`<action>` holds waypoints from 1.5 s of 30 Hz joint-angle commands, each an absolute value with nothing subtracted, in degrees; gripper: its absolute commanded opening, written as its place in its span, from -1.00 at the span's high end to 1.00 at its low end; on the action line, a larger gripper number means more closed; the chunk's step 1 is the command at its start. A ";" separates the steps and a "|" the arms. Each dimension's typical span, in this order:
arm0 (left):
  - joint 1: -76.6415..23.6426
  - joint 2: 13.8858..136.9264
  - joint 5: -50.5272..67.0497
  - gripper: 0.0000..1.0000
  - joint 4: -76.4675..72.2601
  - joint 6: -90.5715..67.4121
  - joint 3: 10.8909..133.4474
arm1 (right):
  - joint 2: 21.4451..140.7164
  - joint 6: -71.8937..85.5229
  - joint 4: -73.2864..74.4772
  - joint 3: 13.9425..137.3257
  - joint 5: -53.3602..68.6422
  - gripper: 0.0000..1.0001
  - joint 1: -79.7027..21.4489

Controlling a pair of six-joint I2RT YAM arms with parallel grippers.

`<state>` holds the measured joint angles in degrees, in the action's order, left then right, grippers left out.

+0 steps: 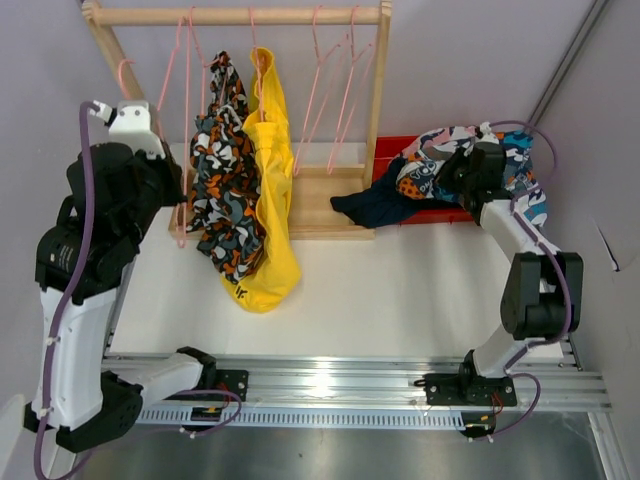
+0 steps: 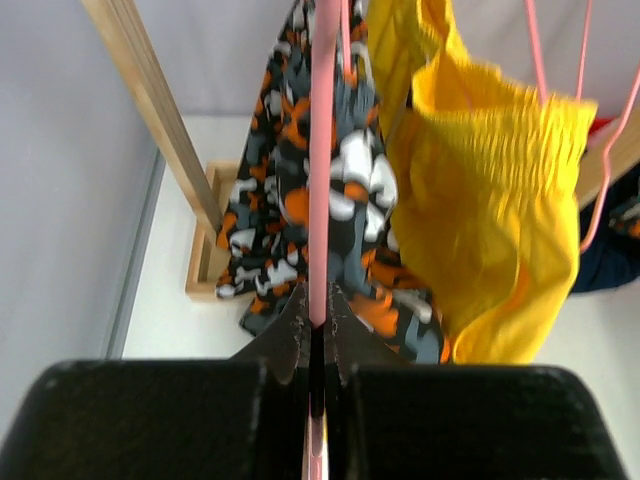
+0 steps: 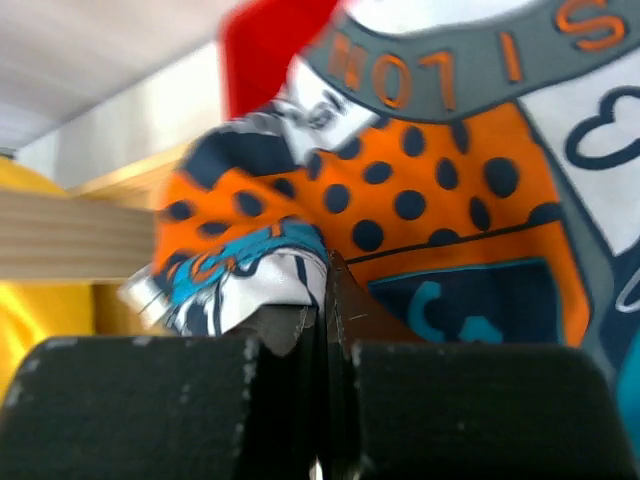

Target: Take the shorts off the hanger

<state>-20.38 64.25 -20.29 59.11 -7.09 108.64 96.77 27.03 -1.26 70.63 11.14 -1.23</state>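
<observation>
Yellow shorts hang crumpled (camouflage pair touching); left fingers pinch pink hanger, right fingers printed shorts.

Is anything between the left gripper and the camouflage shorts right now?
Only the pink hanger that the left gripper is shut on; the camouflage shorts hang directly behind it. The yellow shorts hang beside them, to the right in the wrist view, not in between.
</observation>
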 commanded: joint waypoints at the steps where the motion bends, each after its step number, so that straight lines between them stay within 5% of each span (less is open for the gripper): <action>1: -19.78 59.86 -17.67 1.00 63.55 -9.31 104.07 | 87.29 26.11 -6.68 70.32 8.89 1.00 -2.63; 2: -19.78 58.64 -18.01 1.00 63.54 -9.40 103.11 | 86.75 25.67 -6.68 70.31 8.79 1.00 -2.64; 3: -19.78 58.36 -18.54 1.00 63.63 -9.40 101.27 | 86.49 25.40 -5.90 70.75 8.53 0.77 -2.64; 4: -19.78 58.27 -18.89 1.00 63.55 -9.40 100.90 | 86.40 24.97 -5.11 71.45 8.44 -0.56 -2.72; 5: -19.78 58.45 -19.24 1.00 63.63 -9.49 100.64 | 87.09 24.00 -3.88 74.07 8.35 -0.99 -2.72; 15: -15.22 68.54 -19.61 1.00 60.38 -6.33 106.95 | 83.33 22.41 2.72 72.61 6.86 -0.99 -2.81; 27: -4.22 94.12 -8.17 1.00 59.07 -9.58 138.23 | 74.62 23.64 1.05 62.85 7.30 -0.99 -2.46; 35: -2.38 102.30 -4.84 0.99 51.77 -12.30 141.85 | 71.72 22.59 1.14 58.63 6.94 -0.99 -2.29; 45: -2.20 110.91 -4.04 0.61 45.09 -14.59 147.04 | 68.38 22.68 1.32 54.14 7.65 -0.99 -3.43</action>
<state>-2.59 110.78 -5.37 50.13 -13.08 143.59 70.67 23.33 2.74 54.65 7.33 -2.85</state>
